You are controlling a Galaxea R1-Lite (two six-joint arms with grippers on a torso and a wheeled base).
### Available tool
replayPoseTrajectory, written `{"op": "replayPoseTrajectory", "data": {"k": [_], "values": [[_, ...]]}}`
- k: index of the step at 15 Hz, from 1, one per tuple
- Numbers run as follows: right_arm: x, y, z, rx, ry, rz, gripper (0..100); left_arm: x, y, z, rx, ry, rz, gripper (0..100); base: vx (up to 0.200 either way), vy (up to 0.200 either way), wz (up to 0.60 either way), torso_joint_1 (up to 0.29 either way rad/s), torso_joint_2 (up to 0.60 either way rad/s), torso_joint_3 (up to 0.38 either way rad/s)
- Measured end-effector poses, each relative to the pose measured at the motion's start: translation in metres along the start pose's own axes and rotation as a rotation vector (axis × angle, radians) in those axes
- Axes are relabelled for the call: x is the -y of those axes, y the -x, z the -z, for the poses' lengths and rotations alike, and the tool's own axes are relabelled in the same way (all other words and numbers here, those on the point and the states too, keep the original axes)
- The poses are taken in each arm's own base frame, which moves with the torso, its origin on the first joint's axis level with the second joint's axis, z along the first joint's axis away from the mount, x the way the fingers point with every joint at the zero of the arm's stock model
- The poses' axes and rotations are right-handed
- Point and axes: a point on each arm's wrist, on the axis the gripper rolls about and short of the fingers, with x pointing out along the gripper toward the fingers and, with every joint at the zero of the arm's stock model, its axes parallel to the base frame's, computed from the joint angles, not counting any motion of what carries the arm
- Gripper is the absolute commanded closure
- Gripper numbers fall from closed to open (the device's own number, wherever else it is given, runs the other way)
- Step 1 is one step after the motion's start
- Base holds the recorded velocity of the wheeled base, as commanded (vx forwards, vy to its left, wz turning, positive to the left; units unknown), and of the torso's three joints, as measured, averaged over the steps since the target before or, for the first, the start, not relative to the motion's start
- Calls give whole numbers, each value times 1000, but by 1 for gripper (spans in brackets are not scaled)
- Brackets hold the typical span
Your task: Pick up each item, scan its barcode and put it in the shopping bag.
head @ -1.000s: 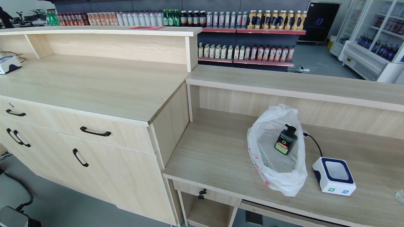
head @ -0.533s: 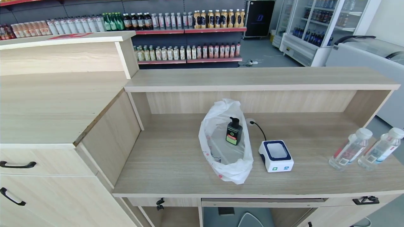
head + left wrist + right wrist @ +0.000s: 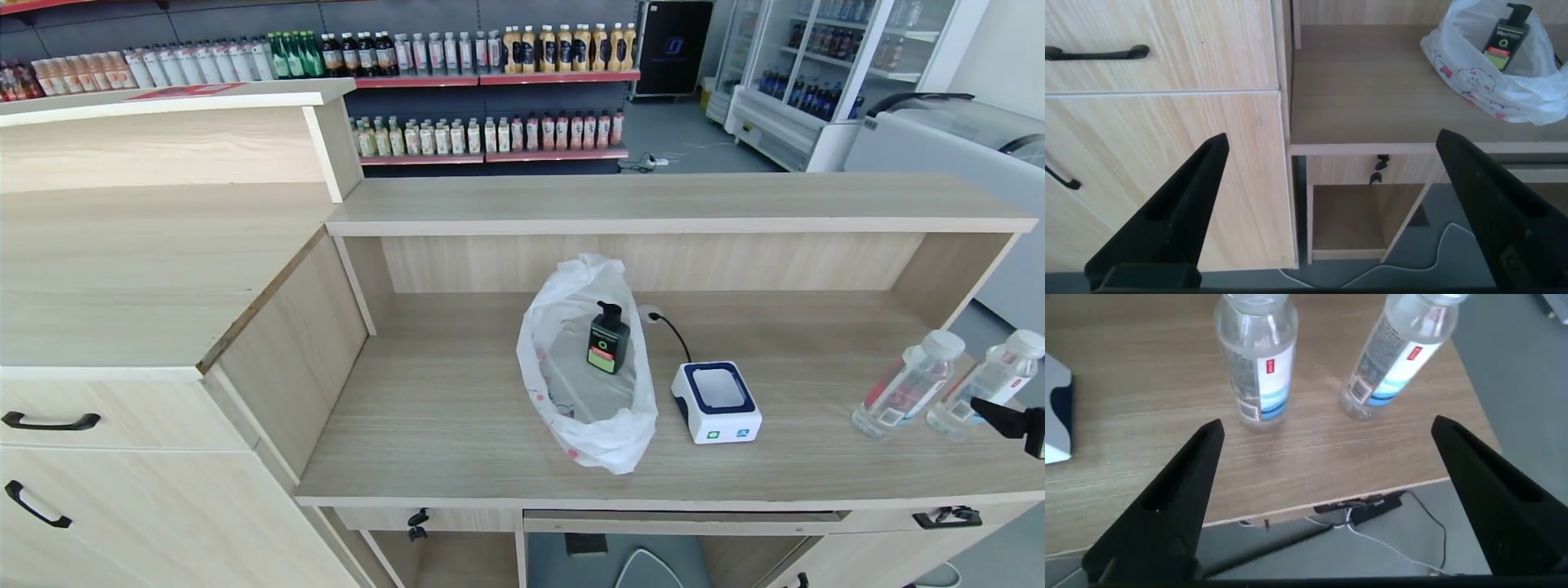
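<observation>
step in hand: judged to be the start of a new pick-up; one item is bagged, two wait unscanned.
shopping bag [image 3: 588, 425]: white plastic, mouth open, on the wooden counter [image 3: 457, 425], just beside the barcode scanner [image 3: 717, 402] at its 9 o'clock.
pump bottle [image 3: 608, 339]: dark, green-and-red label, upright inside the shopping bag toward its 12 o'clock end.
inner water bottle [image 3: 906, 384]: clear, white cap, upright at the scanner's 3 o'clock, well apart from it.
outer water bottle [image 3: 984, 384]: same kind, just beside the inner one at its 3 o'clock, by the counter's end.
right gripper [image 3: 1323, 514]: jaws spread wide, nothing between them; near the counter's front edge, at about 5 o'clock of the two bottles, touching neither.
left gripper [image 3: 1331, 212]: jaws spread wide, holding nothing; well above counter height, facing the cabinet front at the counter's 9 o'clock side.
next move calls for: probably lining the right gripper up on one bottle's body, closing there without knocking its neighbour, then carrying it, barcode down, over the scanner's window.
</observation>
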Motion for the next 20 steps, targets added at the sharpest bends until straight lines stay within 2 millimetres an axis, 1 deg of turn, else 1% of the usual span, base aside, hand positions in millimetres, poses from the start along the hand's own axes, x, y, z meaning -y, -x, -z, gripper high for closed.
{"op": "replayPoseTrajectory", "data": {"k": [3,5,7,9,12,16,20], "values": [[-2,-43,-4,51,34,-102,0,0,0,0,0,0,0,0,0,0,0,0,0,0],[-7,-62,-1,51,60,-137,0,0,0,0,0,0,0,0,0,0,0,0,0,0],[-11,-72,8,33,104,-159,0,0,0,0,0,0,0,0,0,0,0,0,0,0],[-12,-78,16,17,113,-170,0,0,0,0,0,0,0,0,0,0,0,0,0,0],[-15,-87,23,25,121,-179,0,0,0,0,0,0,0,0,0,0,0,0,0,0],[-19,-103,28,41,132,-195,0,0,0,0,0,0,0,0,0,0,0,0,0,0],[-30,-121,29,63,146,-230,0,0,0,0,0,0,0,0,0,0,0,0,0,0]]}}
